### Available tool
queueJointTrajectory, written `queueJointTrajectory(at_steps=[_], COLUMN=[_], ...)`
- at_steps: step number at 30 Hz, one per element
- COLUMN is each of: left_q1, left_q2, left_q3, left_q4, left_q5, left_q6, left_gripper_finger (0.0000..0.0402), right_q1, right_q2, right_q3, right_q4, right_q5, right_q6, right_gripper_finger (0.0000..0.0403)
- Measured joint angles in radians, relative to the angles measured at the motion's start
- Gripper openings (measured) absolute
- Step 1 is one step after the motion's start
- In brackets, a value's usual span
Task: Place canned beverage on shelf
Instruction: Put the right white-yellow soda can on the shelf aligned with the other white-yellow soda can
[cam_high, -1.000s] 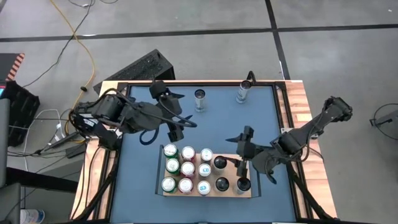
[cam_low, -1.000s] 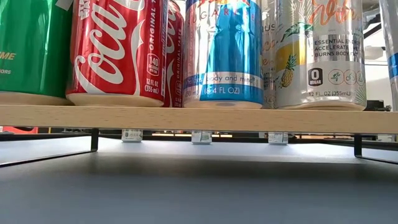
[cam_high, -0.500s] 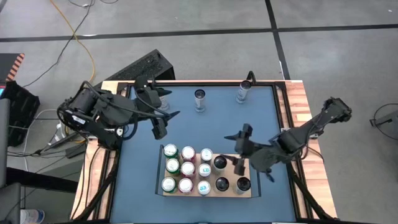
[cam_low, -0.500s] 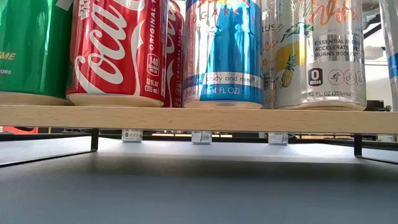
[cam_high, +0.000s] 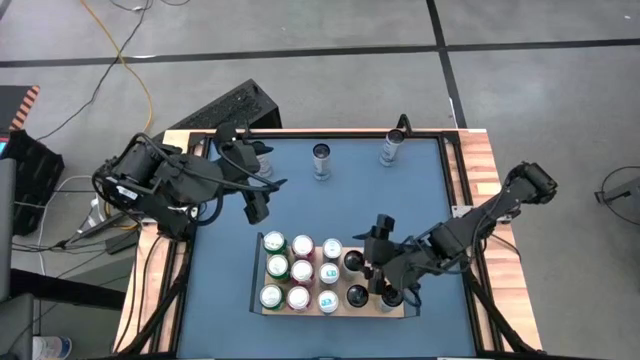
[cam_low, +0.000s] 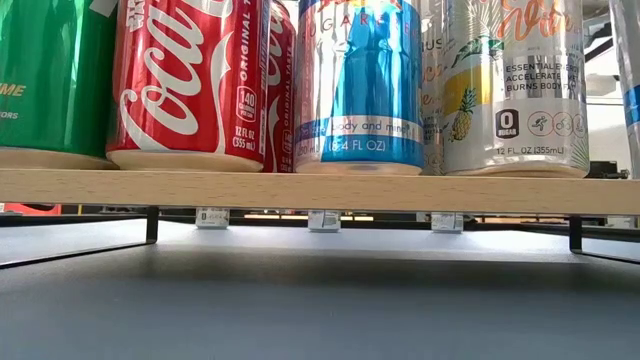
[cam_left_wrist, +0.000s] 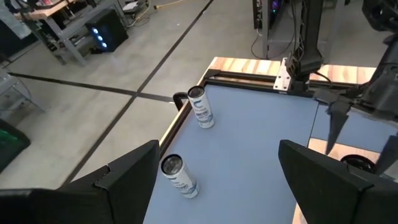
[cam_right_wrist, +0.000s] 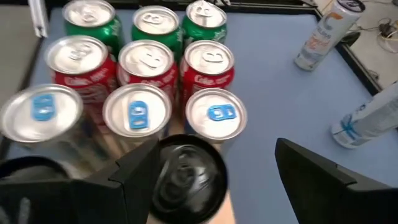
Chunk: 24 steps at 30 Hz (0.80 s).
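The shelf (cam_high: 404, 308), a light-wood board with black end rails, stands near the table's front edge. It carries green, red and silver-blue cans (cam_high: 300, 270) and three black-topped cans (cam_high: 354, 262). The low view shows the cans standing on the board (cam_low: 320, 190). My right gripper (cam_high: 378, 252) is open above the shelf's right part, with a black can top (cam_right_wrist: 186, 174) beside one finger. Three slim silver cans (cam_high: 321, 158) (cam_high: 392, 146) stand upright near the far edge. My left gripper (cam_high: 255, 185) is open and empty at the table's left, facing them (cam_left_wrist: 202, 107) (cam_left_wrist: 177, 174).
Bare blue tabletop (cam_high: 340, 205) lies between the shelf and the three slim cans. Light-wood strips (cam_high: 482, 170) run along the table's sides. Cables and a black case (cam_high: 235, 105) lie on the floor beyond the far left corner.
My left gripper has drawn back from the table's middle toward its left and far edges, then kept still. My right gripper has gone toward the table's left edge and a little toward the near edge, over the black cans on the shelf. No can has moved.
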Motion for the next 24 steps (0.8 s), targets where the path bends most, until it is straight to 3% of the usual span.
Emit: queueJointTrajectory(at_steps=[16, 24], left_q1=[0.0, 0.0], left_q2=[0.0, 0.0], left_q3=[0.0, 0.0], left_q4=[0.001, -0.036], left_q5=[0.0, 0.0], left_q6=[-0.008, -0.007], left_gripper_finger=[0.0316, 0.0316], right_q1=[-0.001, -0.015], right_q2=[0.024, 0.024], right_q3=[0.0, 0.0], right_q4=[-0.007, -0.008], right_q5=[-0.008, -0.081], right_q6=[0.05, 0.052], right_gripper_finger=[0.0301, 0.0301])
